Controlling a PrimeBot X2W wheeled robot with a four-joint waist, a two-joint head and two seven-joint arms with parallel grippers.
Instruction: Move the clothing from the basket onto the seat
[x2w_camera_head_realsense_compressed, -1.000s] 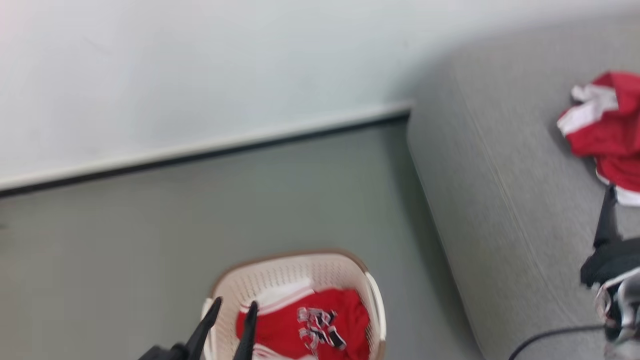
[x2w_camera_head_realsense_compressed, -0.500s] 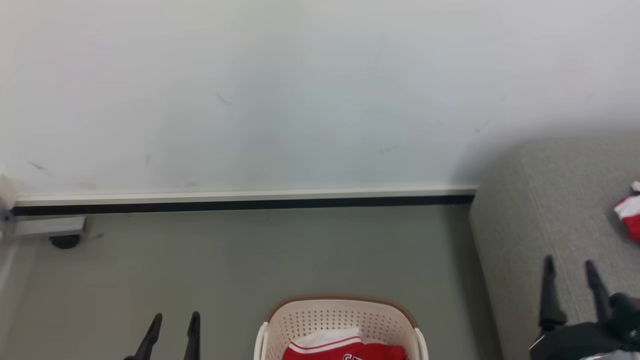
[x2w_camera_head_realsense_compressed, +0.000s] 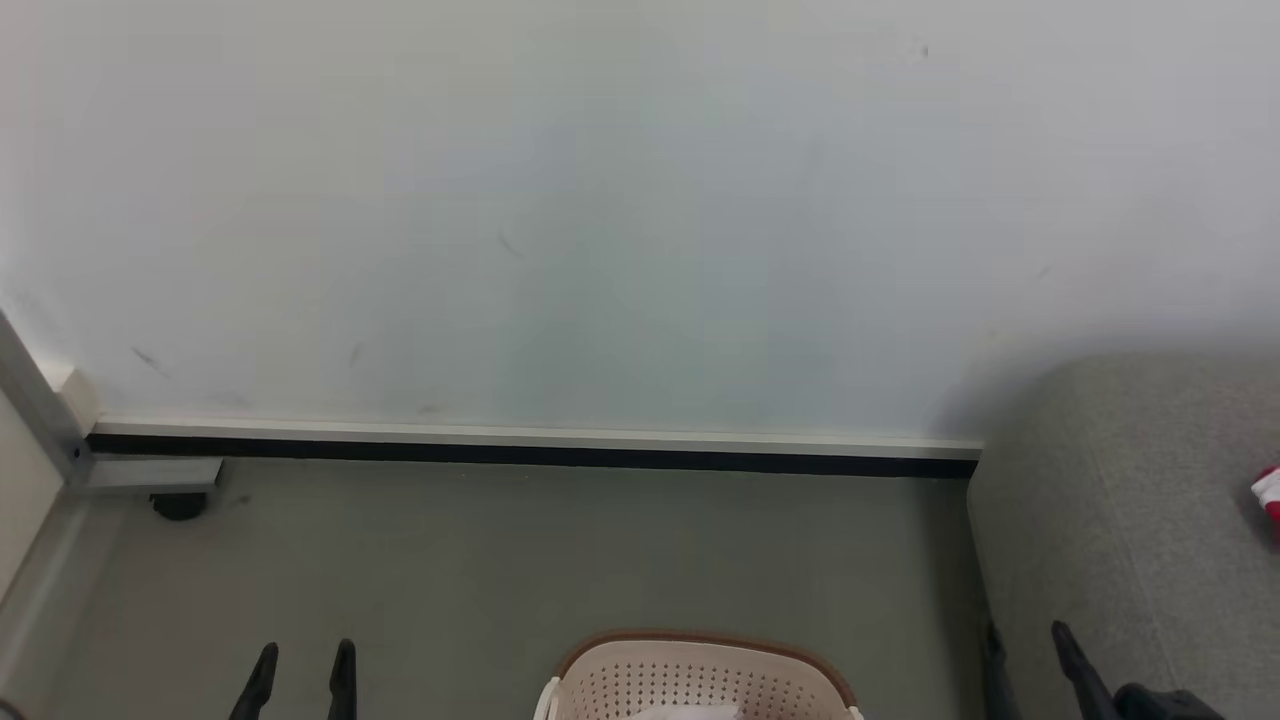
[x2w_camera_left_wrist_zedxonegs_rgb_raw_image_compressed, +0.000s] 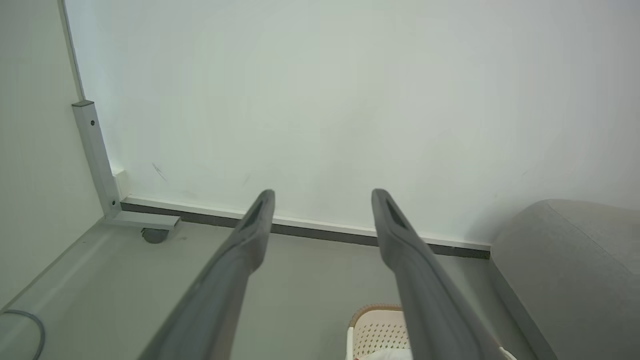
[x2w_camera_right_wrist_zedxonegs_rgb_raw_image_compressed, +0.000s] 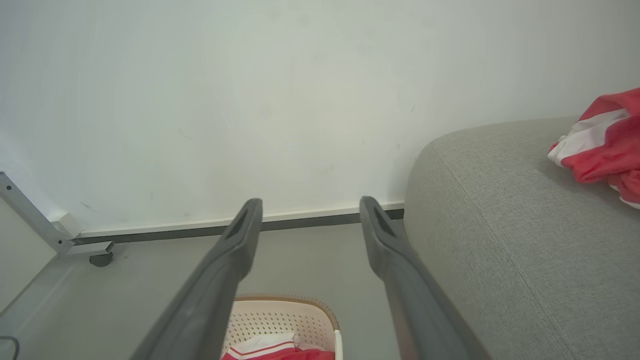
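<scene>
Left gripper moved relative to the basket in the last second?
Yes. The left gripper has swung left, off the left rim of the basket; it now stands clear of it, open, over the floor.

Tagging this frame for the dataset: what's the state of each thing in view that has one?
left pincer, open, empty.
right pincer, open, empty.
basket, upright on the floor, red-and-white fabric inside.
clothing in basket, crumpled, not yet moved.
clothing on seat, bunched heap, lying free.
seat, bears the one heap.
</scene>
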